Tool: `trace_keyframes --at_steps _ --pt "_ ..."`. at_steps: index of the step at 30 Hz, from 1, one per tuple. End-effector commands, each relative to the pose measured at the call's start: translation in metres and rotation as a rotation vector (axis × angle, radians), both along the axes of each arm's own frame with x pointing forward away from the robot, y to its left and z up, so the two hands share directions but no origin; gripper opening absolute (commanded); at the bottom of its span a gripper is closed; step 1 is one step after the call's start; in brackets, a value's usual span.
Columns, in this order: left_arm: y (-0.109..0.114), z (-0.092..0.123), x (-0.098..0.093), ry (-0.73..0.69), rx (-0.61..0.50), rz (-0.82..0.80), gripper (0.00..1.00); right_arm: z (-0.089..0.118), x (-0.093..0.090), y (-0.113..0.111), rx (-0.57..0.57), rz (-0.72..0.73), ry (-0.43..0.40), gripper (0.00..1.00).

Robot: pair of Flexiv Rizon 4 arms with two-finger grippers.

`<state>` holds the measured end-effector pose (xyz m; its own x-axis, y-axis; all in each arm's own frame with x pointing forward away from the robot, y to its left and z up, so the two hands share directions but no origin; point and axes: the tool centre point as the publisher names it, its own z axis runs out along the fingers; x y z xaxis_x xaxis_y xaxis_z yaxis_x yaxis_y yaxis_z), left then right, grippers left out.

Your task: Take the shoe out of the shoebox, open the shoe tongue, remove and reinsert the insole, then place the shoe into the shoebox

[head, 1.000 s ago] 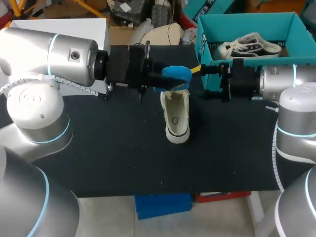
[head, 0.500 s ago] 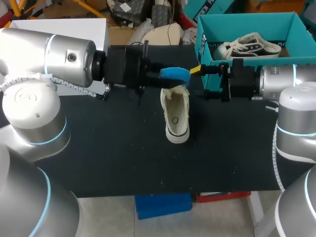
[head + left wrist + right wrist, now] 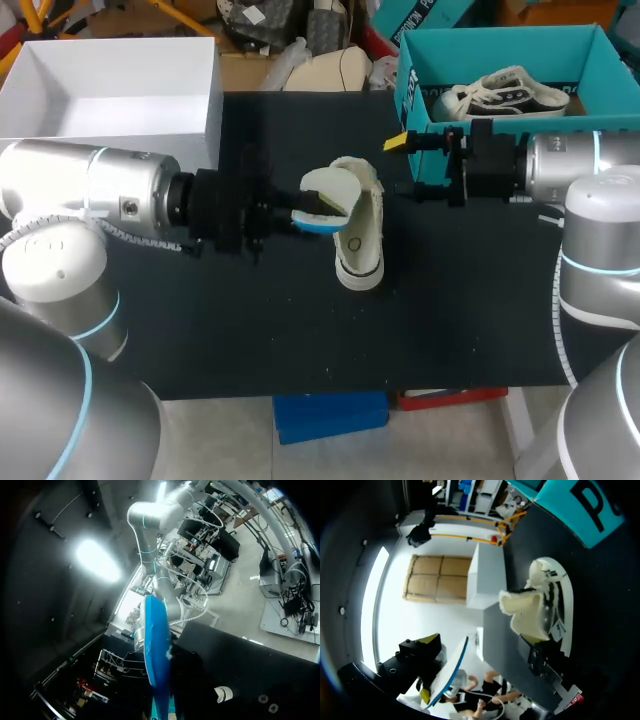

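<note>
Near the middle of the black surface (image 3: pixel 250 330) lies the cream canvas shoe (image 3: pixel 360 250), outside the teal cardboard shoebox (image 3: pixel 415 100) at the far right corner, which holds a black-and-white sneaker (image 3: pixel 505 92). Just beside the shoe, the left hand (image 3: pixel 298 216) pinches the curved insole (image 3: pixel 325 190), cream on top and blue beneath. Toward the far edge the right hand (image 3: pixel 396 142) hangs apart from the shoe, its fingers spread wide open.

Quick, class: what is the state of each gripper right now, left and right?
Left gripper: shut on the insole.
Right gripper: wide open.
</note>
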<state>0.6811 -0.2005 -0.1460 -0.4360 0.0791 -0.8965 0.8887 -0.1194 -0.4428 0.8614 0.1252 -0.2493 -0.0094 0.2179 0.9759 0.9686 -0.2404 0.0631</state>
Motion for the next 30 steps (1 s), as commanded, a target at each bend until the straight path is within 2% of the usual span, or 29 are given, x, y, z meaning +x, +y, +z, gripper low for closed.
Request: trace_keyframes --at_steps 1,18,20,22,25,30 --pt "0.000 -0.001 -0.012 -0.022 0.032 0.055 0.00 -0.001 0.000 0.001 -0.001 -0.003 0.000 1.00" --pt "0.000 -0.001 -0.012 -0.022 0.032 0.055 0.00 -0.001 0.000 0.001 -0.001 -0.003 0.000 1.00" --pt "-0.011 0.003 -0.028 -0.185 -0.028 0.049 0.00 -0.001 0.000 0.001 -0.001 -0.003 0.000 1.00" --pt "-0.020 -0.001 -0.036 -0.270 -0.079 0.035 0.00 -0.001 0.000 0.001 -0.001 -0.003 0.000 1.00" --pt "-0.027 -0.013 -0.042 -0.336 -0.142 0.016 0.00 -0.001 0.000 0.001 -0.001 -0.003 0.000 1.00" --pt "-0.030 -0.033 -0.041 -0.405 -0.202 0.020 0.00 -0.001 0.000 0.001 -0.001 -0.003 0.000 1.00"
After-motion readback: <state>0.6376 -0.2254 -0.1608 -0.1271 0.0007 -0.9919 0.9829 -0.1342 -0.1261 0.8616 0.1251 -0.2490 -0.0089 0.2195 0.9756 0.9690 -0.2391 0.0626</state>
